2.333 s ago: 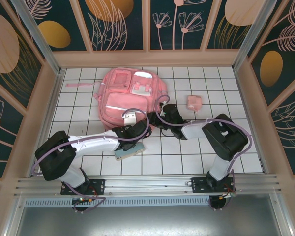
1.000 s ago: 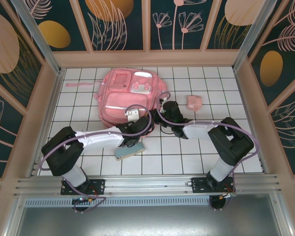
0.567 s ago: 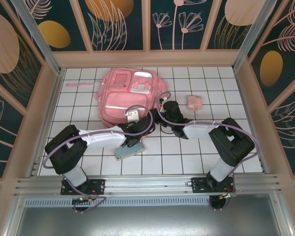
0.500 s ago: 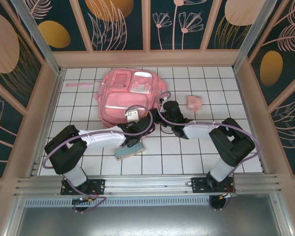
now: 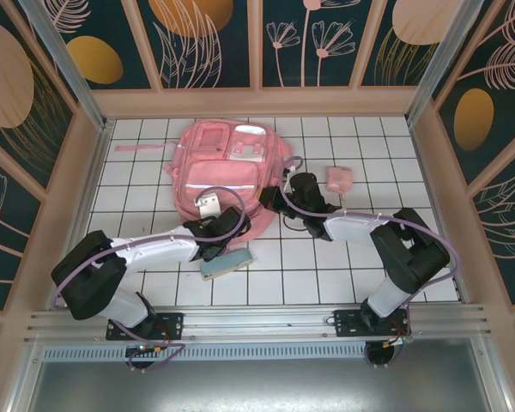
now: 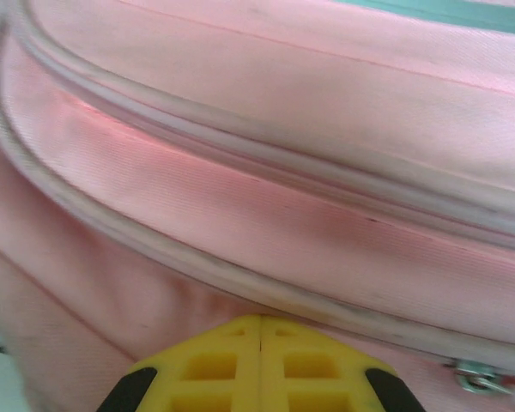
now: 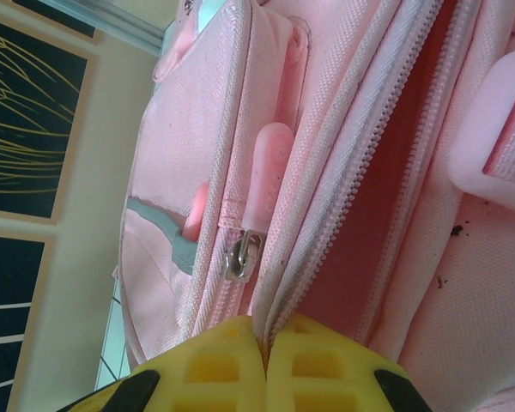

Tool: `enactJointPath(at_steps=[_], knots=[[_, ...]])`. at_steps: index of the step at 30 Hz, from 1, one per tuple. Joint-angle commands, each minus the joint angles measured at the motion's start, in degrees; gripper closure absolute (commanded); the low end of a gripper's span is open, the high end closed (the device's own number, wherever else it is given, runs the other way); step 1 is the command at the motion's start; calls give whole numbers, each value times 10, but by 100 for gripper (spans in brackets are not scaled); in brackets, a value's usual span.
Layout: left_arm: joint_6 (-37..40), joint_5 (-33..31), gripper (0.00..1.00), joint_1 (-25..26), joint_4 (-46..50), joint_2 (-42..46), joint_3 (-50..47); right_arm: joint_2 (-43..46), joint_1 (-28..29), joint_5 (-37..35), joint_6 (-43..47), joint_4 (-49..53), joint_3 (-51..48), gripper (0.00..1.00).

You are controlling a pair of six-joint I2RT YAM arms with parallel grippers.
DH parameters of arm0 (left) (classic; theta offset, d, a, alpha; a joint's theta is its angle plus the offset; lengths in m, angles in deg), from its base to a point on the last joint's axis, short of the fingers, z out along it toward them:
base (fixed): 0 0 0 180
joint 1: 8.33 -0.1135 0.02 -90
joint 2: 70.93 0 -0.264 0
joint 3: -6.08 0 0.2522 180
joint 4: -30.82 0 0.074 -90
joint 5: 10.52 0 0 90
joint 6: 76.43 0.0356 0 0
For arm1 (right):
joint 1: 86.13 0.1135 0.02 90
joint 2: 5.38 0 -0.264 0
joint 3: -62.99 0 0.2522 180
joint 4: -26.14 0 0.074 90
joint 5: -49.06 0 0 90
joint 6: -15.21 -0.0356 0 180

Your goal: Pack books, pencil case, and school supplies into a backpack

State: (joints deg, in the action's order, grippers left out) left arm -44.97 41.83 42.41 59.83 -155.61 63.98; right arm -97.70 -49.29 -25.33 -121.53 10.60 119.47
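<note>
Pink fabric presses right up against the left gripper [image 6: 259, 365]. Its yellow jaws are pressed flat together against the near side of the backpack [image 5: 227, 167] and nothing can be seen between them. A small metal zip pull [image 6: 474, 375] sits just to their right, not held.

Just in front of the bag lies the pencil case [image 5: 226, 263], flat on the white tiled table [image 5: 326, 275] and partly under the left forearm. It is outside the bag, so it is not yet packed.

The right gripper [image 7: 264, 360] is at the bag's right side. Its jaws are closed too, and the toothed edge of the main zip runs straight in between them, so it appears to be pinching that edge. Beside it another zip pull [image 7: 240, 255] hangs loose. Further right, apart from the bag, the small pink school supplies [image 5: 338, 178] rest on the tiles.

The bag's mouth is only a narrow slit, and through it I can see darker pink lining. I cannot tell what, if anything, is inside. The front pockets look zipped.

I think the main risk is the thin pinch on the zip edge. If it slips, the soft mouth will fall shut. A hard pull could also drag or lift the whole limp bag rather than widen the gap. If the left arm swings, it could sweep the pencil case along the table with it.
</note>
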Motion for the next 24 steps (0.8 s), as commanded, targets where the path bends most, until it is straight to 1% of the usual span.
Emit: enactJointPath(at_steps=[1, 2, 3, 4, 5, 6, 8, 9, 11, 12, 14, 16, 20, 24], knots=[[27, -20, 100, -6, 6, 33, -13, 37, -13, 7, 24, -25, 26, 100], [42, -8, 100, -7, -11, 44, -18, 37, -15, 10, 24, -25, 28, 100], [63, 12, 85, -6, -36, 55, -22, 37, -13, 14, 24, -23, 32, 100], [83, 33, 67, -7, -60, 62, -26, 36, -13, 17, 23, -23, 34, 100], [101, 58, 56, -6, -86, 69, -28, 34, -12, 19, 21, -24, 35, 100], [112, 74, 49, -6, -108, 73, -30, 33, -10, 21, 18, -27, 35, 100], [124, 90, 39, -7, -136, 73, -30, 32, -8, 24, 13, -32, 36, 100], [129, 96, 30, -7, -145, 69, -27, 31, -7, 25, 11, -34, 37, 100], [136, 107, 16, -6, -156, 59, -19, 31, -5, 27, 8, -34, 40, 100], [140, 112, 12, -6, -159, 50, -13, 32, -4, 28, 7, -34, 41, 100], [144, 114, 11, -4, -155, 27, 3, 33, -3, 30, 6, -32, 44, 100], [142, 106, 11, 1, -148, 2, 20, 34, -1, 30, 5, -33, 46, 100], [141, 71, 12, 23, -123, -45, 56, 35, 0, 30, 3, -33, 46, 100], [133, 49, 11, 36, -103, -73, 76, 37, 0, 29, 3, -32, 45, 100]])
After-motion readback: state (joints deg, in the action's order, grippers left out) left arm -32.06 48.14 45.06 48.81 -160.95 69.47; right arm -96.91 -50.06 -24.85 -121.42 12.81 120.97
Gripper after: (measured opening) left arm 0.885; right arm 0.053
